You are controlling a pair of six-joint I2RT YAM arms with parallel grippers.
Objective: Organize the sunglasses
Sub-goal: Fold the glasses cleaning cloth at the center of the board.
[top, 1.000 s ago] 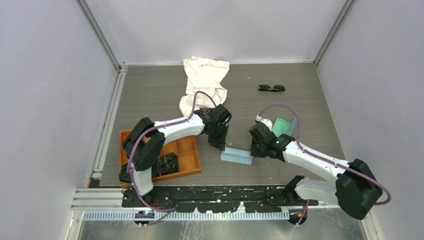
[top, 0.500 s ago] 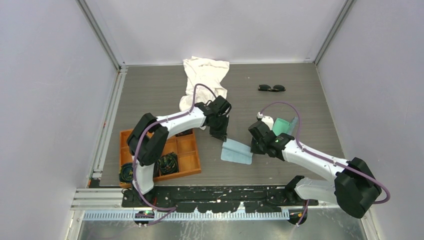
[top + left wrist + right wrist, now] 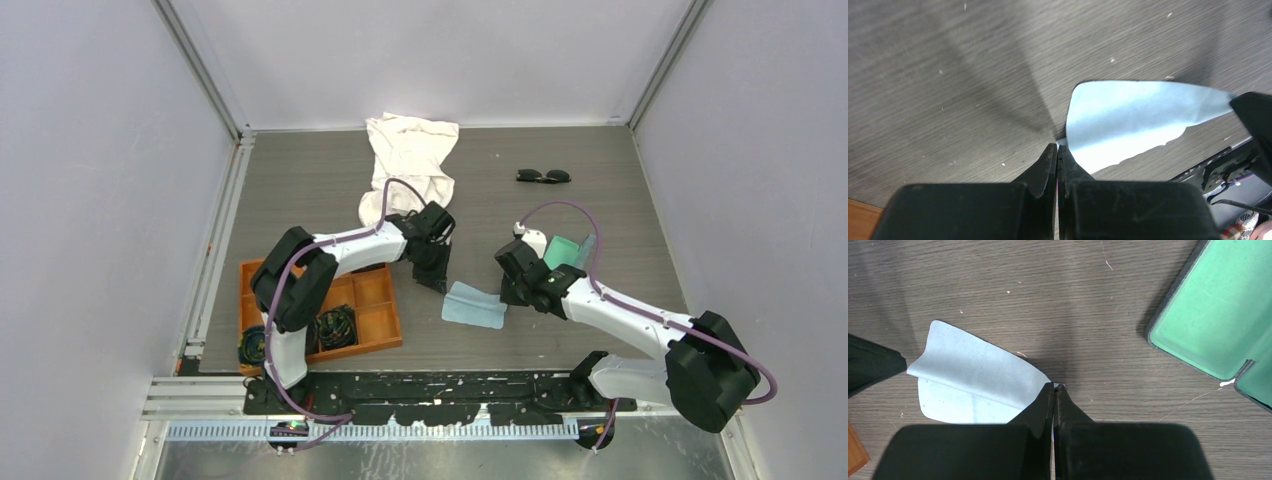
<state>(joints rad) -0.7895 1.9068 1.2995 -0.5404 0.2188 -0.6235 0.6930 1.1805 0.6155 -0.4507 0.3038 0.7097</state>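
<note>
The black-framed sunglasses lie folded on the table at the back right, far from both arms. Between the arms, a small light-blue cloth is held at two corners. My left gripper is shut on its left corner. My right gripper is shut on its right corner. The cloth curls over itself, one layer above the other, and shows as a pale sheet in the left wrist view. The open grey-blue case with mint lining lies just behind the right gripper.
A crumpled white cloth lies at the back centre. An orange divided tray with black coiled bundles stands at the front left beside the left arm. The enclosure's pale walls close in the table on three sides.
The left gripper has drawn its corner of the blue cloth away from the table's near edge and a little left. The cloth has spread from a narrow strip into a wider, curled sheet. The right gripper has barely moved.
</note>
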